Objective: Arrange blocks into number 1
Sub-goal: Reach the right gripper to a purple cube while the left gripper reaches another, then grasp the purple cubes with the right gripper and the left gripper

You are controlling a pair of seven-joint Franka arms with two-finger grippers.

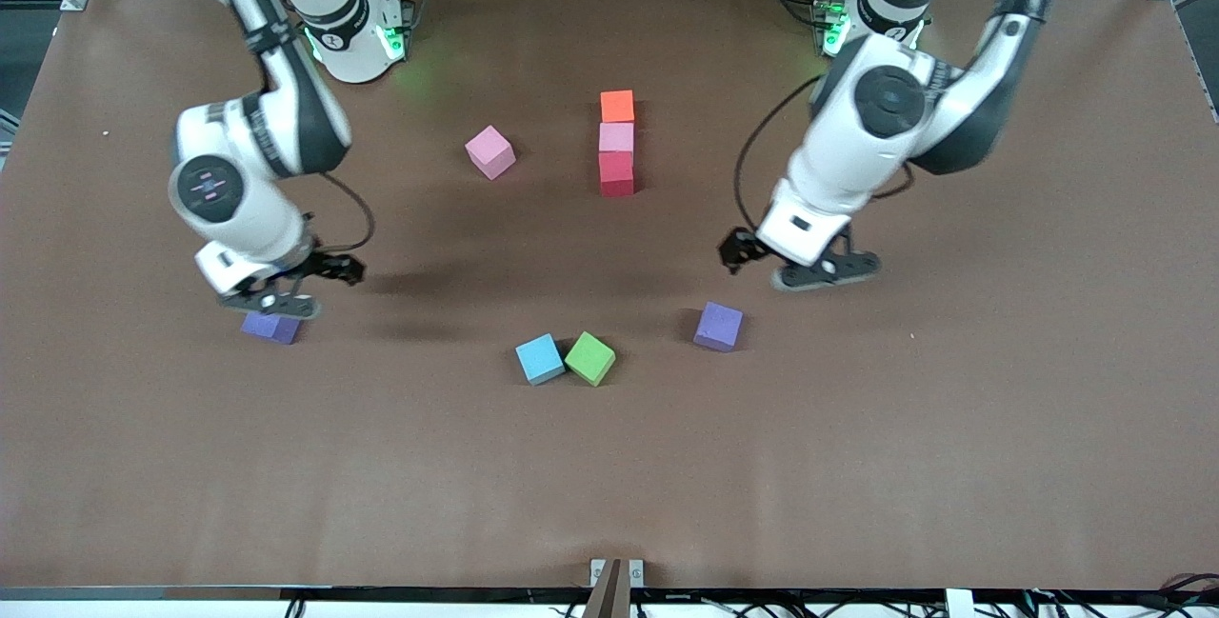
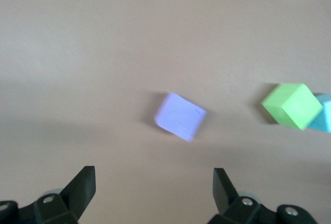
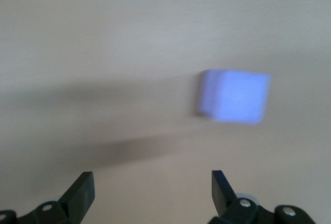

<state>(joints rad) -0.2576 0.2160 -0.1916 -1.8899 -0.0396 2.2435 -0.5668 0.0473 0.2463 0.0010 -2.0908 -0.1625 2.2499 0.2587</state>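
An orange block (image 1: 617, 106), a pink block (image 1: 616, 137) and a red block (image 1: 616, 173) form a touching column at the table's middle. Another pink block (image 1: 489, 151) lies loose beside them, toward the right arm's end. Nearer the camera, a blue block (image 1: 540, 358) touches a green block (image 1: 589, 357). My left gripper (image 1: 827, 273) hangs open above the table close to a purple block (image 1: 718, 327), seen from the left wrist (image 2: 180, 116). My right gripper (image 1: 276, 302) is open well above the table near a second purple block (image 1: 271, 326) (image 3: 235, 95), which shows off-centre ahead of its fingers.
The brown table (image 1: 952, 408) carries only the blocks. The green block (image 2: 292, 105) and blue block (image 2: 325, 115) also show in the left wrist view. Both open grippers (image 2: 154, 182) (image 3: 152, 185) have bare table between their fingers.
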